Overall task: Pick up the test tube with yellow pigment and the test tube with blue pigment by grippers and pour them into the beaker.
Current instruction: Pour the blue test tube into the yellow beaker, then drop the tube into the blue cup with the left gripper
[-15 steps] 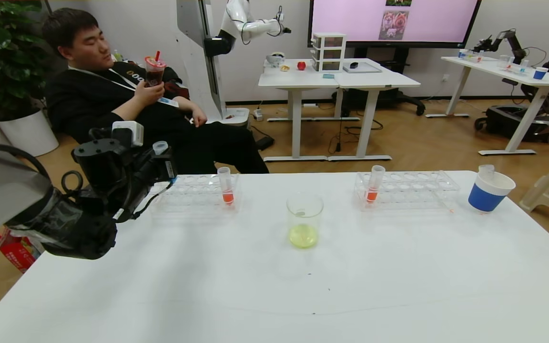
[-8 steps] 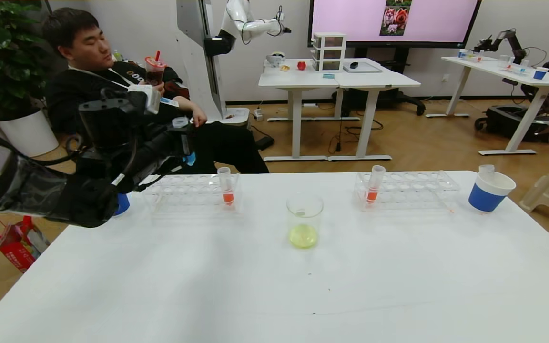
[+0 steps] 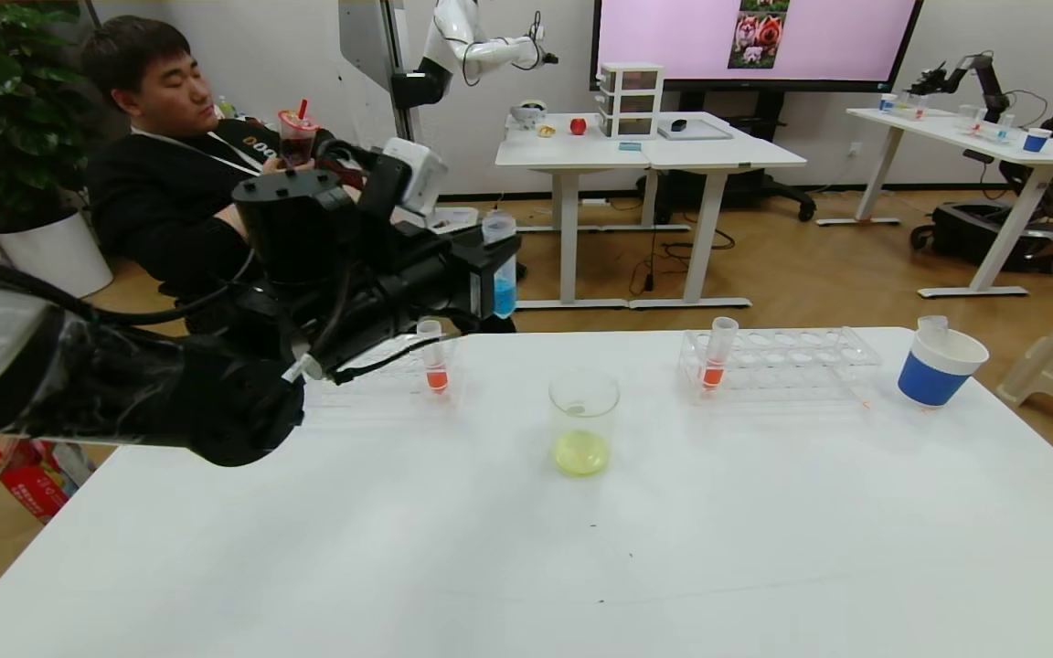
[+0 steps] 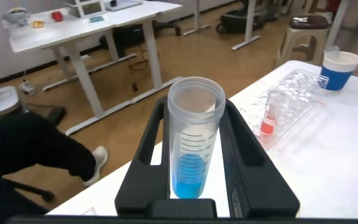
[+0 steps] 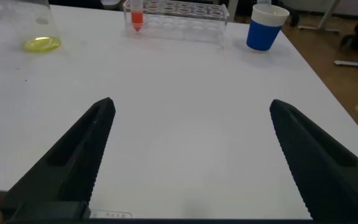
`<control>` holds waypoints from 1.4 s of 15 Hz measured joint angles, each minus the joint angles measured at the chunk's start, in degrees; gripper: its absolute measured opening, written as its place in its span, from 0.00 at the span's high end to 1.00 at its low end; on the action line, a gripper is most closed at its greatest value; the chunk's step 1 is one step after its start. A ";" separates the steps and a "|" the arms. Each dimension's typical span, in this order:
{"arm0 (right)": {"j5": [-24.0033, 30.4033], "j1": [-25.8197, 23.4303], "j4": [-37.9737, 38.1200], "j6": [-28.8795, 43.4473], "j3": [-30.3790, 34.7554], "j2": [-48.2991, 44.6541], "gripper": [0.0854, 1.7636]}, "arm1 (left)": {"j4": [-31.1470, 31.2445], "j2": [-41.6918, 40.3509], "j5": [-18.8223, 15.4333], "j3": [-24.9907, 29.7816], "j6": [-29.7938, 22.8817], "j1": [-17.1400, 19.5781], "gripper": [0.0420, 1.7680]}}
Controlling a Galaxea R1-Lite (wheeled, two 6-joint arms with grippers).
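Gripping blue tube upright — left tool clamped.

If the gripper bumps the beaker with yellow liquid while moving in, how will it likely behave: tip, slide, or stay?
The beaker stands upright on the smooth white table, so a low push would probably slide it. Only a shallow yellow layer sits at its bottom, so it seems light; a knock near the rim might tip it. It looks clear and rigid, possibly fragile.

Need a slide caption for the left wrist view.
Left gripper holds the test tube with blue pigment upright and uncapped, above the table edge.
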 joint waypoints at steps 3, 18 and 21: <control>0.01 0.00 0.00 0.00 0.00 0.00 0.02 | -7.25 3.15 -2.95 1.56 6.77 -1.12 0.74; 0.01 0.00 0.00 0.00 0.00 0.00 0.02 | -18.94 13.65 -22.75 3.15 43.80 -0.72 0.74; 0.01 0.00 0.00 0.00 0.00 0.00 0.02 | -19.47 14.34 -26.62 4.30 51.20 -0.55 0.74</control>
